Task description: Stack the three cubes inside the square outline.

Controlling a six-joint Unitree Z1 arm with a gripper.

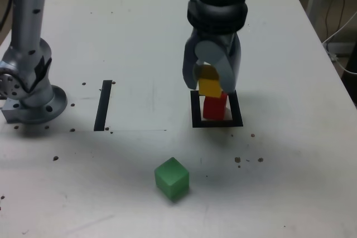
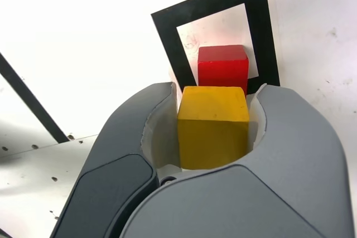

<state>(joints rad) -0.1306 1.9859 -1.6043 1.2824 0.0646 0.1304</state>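
I see a white table (image 1: pixel 139 37) with small dark holes scattered over its top. On it, toward the exterior view's right, sits the square outline (image 1: pixel 217 122) of black tape, and a red cube (image 1: pixel 214 107) stands on the table inside it. A green cube (image 1: pixel 172 178) rests on the bare top nearer the camera, well apart from the outline and turned at an angle to the tape. A single black strip (image 1: pixel 103 105) lies to the exterior view's left of the outline. The arm base (image 1: pixel 30 101) is on the table at the exterior view's far left. In the wrist view the red cube sits off-centre in the outline.
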